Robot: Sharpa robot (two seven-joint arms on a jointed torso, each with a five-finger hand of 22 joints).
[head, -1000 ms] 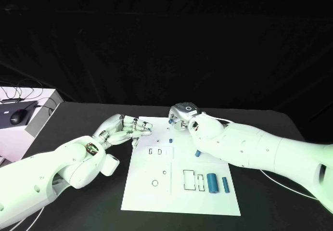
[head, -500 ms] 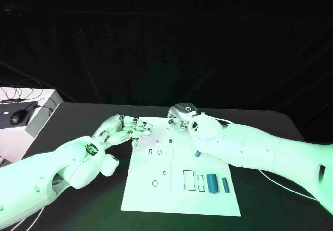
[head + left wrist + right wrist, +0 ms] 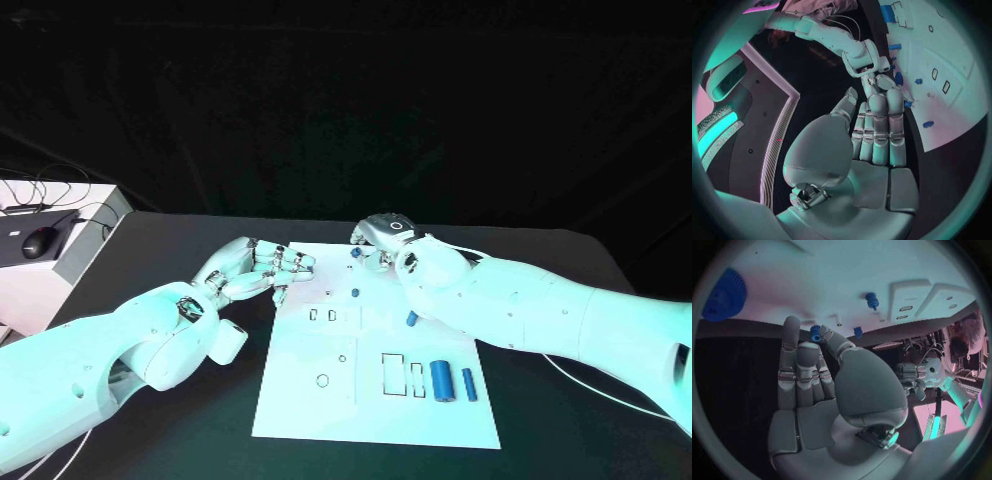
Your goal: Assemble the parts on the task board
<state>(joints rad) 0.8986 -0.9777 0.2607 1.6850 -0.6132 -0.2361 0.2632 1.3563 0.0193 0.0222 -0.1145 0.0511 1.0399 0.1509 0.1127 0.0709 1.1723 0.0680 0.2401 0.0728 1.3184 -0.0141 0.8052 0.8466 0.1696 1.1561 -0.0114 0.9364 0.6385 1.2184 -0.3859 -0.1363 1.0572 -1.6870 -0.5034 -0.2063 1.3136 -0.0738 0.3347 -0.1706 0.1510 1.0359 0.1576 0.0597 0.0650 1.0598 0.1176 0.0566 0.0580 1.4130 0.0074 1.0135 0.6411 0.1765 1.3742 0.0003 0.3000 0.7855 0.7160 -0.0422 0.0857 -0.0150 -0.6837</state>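
The white task board (image 3: 375,420) lies in the middle of the table. My right hand (image 3: 381,241) is down at its far edge. In the right wrist view its thumb and a finger pinch a small blue gear (image 3: 815,332), which also shows under the hand (image 3: 355,253). My left hand (image 3: 268,272) is at the board's far left edge, fingers straight and side by side (image 3: 879,125), holding nothing. A small blue peg (image 3: 355,293) stands on the board. Another blue part (image 3: 411,319) lies beside my right forearm. Two blue cylinders (image 3: 441,380) lie near the board's right edge.
A small blue part (image 3: 723,295) sits on the board (image 3: 817,275) near my right hand. A white box with a mouse (image 3: 41,241) on it stands off the table's left side. My right forearm (image 3: 534,305) crosses the board's right side.
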